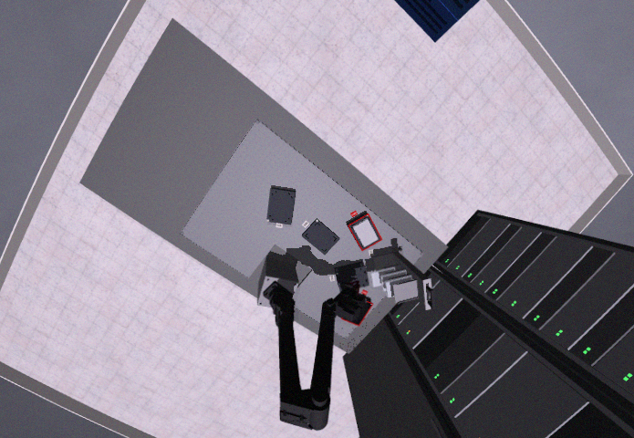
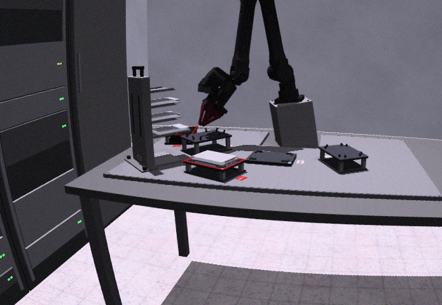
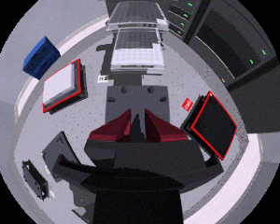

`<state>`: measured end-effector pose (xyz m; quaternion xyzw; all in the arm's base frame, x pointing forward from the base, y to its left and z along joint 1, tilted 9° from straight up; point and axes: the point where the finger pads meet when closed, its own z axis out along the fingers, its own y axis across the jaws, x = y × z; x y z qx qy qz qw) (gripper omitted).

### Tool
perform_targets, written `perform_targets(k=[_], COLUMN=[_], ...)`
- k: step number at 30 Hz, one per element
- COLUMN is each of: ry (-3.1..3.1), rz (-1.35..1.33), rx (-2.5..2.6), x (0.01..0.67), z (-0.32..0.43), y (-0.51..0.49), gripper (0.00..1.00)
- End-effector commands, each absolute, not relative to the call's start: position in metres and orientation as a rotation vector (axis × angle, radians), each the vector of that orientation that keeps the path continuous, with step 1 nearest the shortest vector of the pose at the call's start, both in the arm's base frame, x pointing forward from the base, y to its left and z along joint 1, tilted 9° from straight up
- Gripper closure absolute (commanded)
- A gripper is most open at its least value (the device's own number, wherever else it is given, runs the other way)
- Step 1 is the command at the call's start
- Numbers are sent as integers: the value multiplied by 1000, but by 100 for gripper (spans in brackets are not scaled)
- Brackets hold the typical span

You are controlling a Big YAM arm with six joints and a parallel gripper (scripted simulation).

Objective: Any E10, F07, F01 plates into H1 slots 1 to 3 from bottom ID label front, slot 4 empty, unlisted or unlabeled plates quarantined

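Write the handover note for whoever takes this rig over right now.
Gripper: shut, holding nothing, hanging over the bare raised nest in front of the plate hotel.
Plates: one white plate sits on a red-bordered nest. At least two more are in the hotel's lower shelves, the lowest facing the wrist camera.
The other red-bordered nest is bare.
Done: one plate in quarantine.
Left: the hotel plates' labels are unreadable from here; check them against the manifest and fix what is wrong.

My jaws: matt dark-red plastic look. Plate [image 2: 214,156] at 10 o'clock: matt white plastic. Tabletop [image 2: 426,158]: smooth matt grey. Hotel [image 2: 140,118]: dull grey metal.
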<state>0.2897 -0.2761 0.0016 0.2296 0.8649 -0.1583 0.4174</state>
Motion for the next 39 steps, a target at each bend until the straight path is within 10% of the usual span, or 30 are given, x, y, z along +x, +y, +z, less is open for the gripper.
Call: perform_targets(k=[1, 39], ry=[2144, 2146], rz=[-412, -401], rx=[562, 560], x=[295, 309], z=[9, 10], y=[-281, -286], gripper=[100, 100])
